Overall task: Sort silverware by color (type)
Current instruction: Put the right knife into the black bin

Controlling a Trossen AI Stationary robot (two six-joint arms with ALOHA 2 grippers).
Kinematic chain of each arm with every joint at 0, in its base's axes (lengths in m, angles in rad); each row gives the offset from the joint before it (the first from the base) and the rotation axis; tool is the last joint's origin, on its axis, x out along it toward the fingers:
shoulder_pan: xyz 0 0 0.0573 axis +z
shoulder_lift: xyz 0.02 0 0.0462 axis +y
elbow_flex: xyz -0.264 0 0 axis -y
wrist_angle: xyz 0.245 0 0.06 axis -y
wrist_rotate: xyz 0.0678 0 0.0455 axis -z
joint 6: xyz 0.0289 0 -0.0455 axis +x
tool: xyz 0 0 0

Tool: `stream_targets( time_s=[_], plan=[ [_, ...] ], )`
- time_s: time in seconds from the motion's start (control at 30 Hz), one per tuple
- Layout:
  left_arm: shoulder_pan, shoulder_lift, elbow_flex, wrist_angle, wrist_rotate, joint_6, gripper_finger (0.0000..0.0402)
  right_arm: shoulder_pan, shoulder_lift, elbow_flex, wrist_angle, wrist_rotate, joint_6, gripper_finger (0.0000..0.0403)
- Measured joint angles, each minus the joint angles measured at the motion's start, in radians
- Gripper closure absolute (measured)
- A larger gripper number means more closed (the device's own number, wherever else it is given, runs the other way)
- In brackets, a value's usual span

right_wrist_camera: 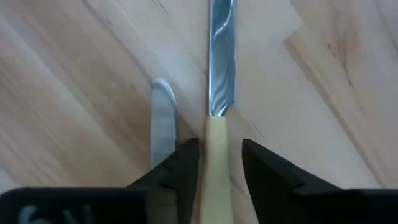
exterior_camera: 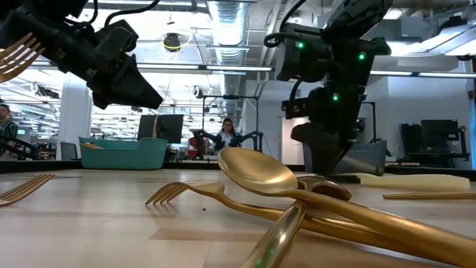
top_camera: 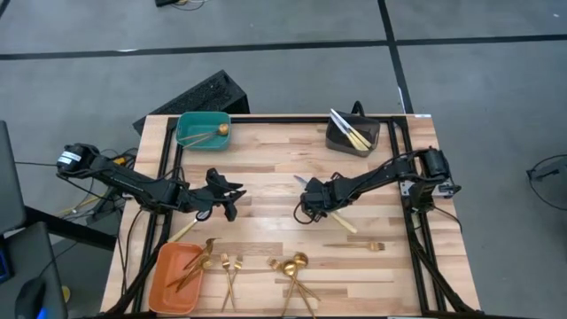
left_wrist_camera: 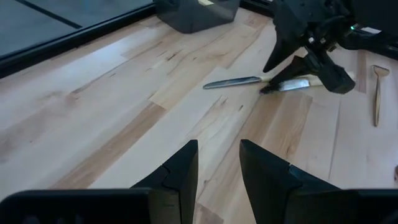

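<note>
The right gripper (right_wrist_camera: 220,167) is held low over the wooden table (top_camera: 266,168), near the middle, and its two dark fingers (right_wrist_camera: 180,163) are set on each side of the pale handle of a knife (right_wrist_camera: 219,93) that lies flat on the wood. The fingers are seen a small way apart, close to the handle but not pressed on it. A second knife blade (right_wrist_camera: 163,121) is seen just beside the first one, partly hidden under one finger. The left gripper (left_wrist_camera: 217,165) is held above bare wood, left of the middle, with its fingers a narrow way apart and nothing between them. In the high view, more knives (top_camera: 351,129) are seen resting in the dark grey bin (top_camera: 341,142) at the far right of the table. A gold piece (top_camera: 209,135) is laid in the teal bin (top_camera: 188,128) at the far left. Gold forks are seen in the orange bin (top_camera: 168,288) at the near left corner. Loose gold forks (top_camera: 231,266) and gold spoons (top_camera: 295,263) are spread along the near edge of the table, and a small gold fork (top_camera: 376,245) is left alone on the right. One more pale handle (top_camera: 182,232) is seen on the table near the left arm. In the low view, a person (exterior_camera: 227,134) is seen far off in the room behind the table
</note>
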Motion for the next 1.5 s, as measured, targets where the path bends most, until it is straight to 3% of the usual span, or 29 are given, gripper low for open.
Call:
stream_targets(
  time_s=[0.3, 0.5, 0.73, 0.83, 0.97, 1.1, 1.3, 1.5],
  plan=[
    [0.0, 0.0, 0.0, 0.002, -0.007, -0.001, 0.0297, -0.029, -0.011, 0.0, -0.017, -0.024, -0.114, 0.0383],
    [0.0, 0.0, 0.0, 0.003, -0.009, -0.014, 0.0297, -0.061, -0.048, -0.006, -0.056, 0.011, -0.253, 0.0389],
    [0.0, 0.006, 0.0, 0.012, -0.017, -0.021, 0.0297, -0.154, -0.226, -0.023, -0.106, 0.25, -0.491, 0.0389],
    [-0.001, 0.034, 0.001, 0.017, -0.034, -0.022, 0.0297, -0.216, -0.326, -0.063, -0.047, 0.279, -0.598, 0.0389],
    [-0.001, 0.107, 0.0, 0.055, -0.035, -0.045, 0.0297, -0.314, -0.432, -0.134, 0.028, 0.119, -0.567, 0.0384],
    [0.0, 0.192, 0.001, 0.171, -0.022, -0.02, 0.0297, -0.339, -0.479, -0.223, 0.099, -0.045, -0.486, 0.0344],
    [0.0, 0.313, 0.011, 0.402, 0.048, 0.105, 0.0297, -0.275, -0.476, -0.327, 0.18, -0.189, -0.432, 0.029],
    [0.01, 0.358, 0.057, 0.426, 0.052, 0.182, 0.0297, -0.203, -0.433, -0.346, 0.212, -0.217, -0.392, 0.0268]
  ],
)
